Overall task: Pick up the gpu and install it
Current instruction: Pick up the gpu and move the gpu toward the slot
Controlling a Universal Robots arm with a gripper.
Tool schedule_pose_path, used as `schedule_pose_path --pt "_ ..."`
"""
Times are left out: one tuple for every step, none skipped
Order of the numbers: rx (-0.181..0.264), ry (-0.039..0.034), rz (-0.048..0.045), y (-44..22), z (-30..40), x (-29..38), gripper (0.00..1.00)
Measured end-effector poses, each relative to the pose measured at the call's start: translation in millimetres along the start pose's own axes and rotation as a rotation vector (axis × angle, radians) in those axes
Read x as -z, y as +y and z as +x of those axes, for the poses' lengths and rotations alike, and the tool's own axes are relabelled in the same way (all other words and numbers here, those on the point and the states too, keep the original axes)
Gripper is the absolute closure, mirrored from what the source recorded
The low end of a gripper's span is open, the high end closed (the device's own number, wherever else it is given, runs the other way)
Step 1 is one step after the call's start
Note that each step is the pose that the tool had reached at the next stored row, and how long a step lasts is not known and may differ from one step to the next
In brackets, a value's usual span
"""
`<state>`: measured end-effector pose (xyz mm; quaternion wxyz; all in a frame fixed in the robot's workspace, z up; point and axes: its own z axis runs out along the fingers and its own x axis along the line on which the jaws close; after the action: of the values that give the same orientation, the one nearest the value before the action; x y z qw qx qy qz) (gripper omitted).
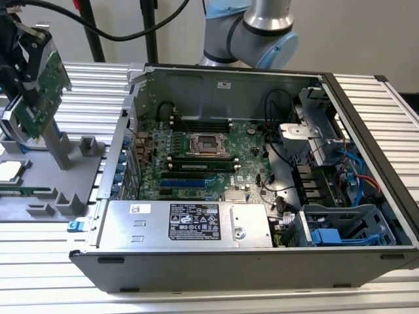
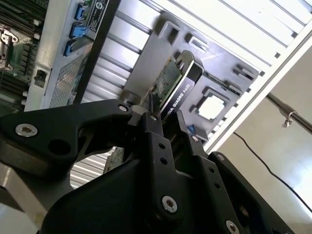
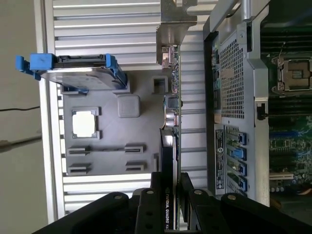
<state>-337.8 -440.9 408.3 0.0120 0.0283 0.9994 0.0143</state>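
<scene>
The gpu [image 1: 47, 88] hangs in the air at the exterior view's left, above the grey parts holder [image 1: 65, 190]. My gripper [image 1: 27, 65] is shut on it. The card is tilted, its green board facing the open computer case [image 1: 262, 196]. In the second wrist view, the gpu [image 2: 181, 83] sticks out from between the black fingers [image 2: 152, 131], black cover on one face and green board on the other. In the first wrist view I see the gpu [image 3: 170, 122] edge-on, its silver bracket [image 3: 173, 27] at the far end from my gripper [image 3: 170, 195].
The case lies open with the green motherboard [image 1: 209, 157] inside, blue slots [image 1: 186, 186] near its front and a silver power supply [image 1: 190, 222] beside them. The holder carries a square processor chip [image 3: 85, 123] and a drive with blue rails [image 3: 78, 75]. Ribbed metal table all round.
</scene>
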Motion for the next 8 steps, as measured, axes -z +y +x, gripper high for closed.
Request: schedule_pose_path --pt "0.000 0.0000 0.0000 0.0 0.0 1.0 1.00" --pt "0.000 0.0000 0.0000 0.1 0.0 2.0 1.00" --pt "0.000 0.0000 0.0000 0.1 -0.1 2.9 1.00" --pt "0.000 0.0000 0.0000 0.1 -0.1 3.9 1.00" --pt "0.000 0.0000 -0.0001 0.2 -0.1 4.8 1.00" --pt "0.000 -0.0001 -0.0001 0.2 -0.1 5.7 1.00" --pt "0.000 -0.0001 -0.0001 0.2 -0.1 6.7 1.00" --pt "0.000 -0.0001 -0.0001 0.2 -0.2 7.6 1.00"
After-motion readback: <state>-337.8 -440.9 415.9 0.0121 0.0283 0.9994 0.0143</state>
